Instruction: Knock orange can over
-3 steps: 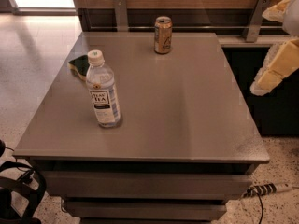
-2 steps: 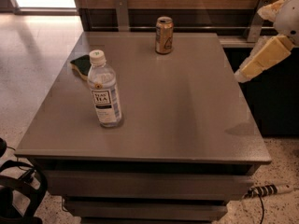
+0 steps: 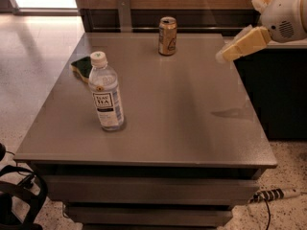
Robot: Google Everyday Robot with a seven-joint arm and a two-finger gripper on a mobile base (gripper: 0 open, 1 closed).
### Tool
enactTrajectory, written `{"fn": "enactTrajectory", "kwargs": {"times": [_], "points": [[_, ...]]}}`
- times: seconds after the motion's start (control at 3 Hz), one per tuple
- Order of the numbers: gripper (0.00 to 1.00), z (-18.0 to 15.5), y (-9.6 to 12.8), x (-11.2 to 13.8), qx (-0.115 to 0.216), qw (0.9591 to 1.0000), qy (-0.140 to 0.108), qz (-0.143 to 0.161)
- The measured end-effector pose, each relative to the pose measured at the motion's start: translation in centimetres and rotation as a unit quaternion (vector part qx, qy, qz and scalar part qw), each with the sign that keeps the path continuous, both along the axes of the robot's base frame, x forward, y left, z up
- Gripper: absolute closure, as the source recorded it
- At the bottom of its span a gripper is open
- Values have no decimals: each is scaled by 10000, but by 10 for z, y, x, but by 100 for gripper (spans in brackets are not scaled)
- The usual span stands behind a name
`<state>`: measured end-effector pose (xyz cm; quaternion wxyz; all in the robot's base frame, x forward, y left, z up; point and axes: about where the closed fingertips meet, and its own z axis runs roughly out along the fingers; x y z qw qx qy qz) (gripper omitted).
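gripper [image 3: 231, 51] hovers above the far right edge of the table [image 3: 192, 128], tan and angled down toward the left — whether it is open or closed cannot be told. orange can [image 3: 167, 36] stands upright near the far edge, well apart to the gripper's left. water bottle [image 3: 106, 92] stands upright toward the front left — a green sponge [image 3: 82, 66] lies just behind it.

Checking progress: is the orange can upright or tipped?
Upright: the orange can stands on its base, silver top up; the claw hovers apart, to its right.
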<state>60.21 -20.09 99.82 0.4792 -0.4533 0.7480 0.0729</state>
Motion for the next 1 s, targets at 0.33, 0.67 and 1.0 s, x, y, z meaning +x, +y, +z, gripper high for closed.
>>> {"fn": "enactTrajectory", "kwargs": {"times": [0.33,0.67,1.0], "points": [[0,0,0,0,0,10000,0,0],[0,1,4,4,63,10000,10,41],[0,2,16,33,321,9993,-33,191]]}}
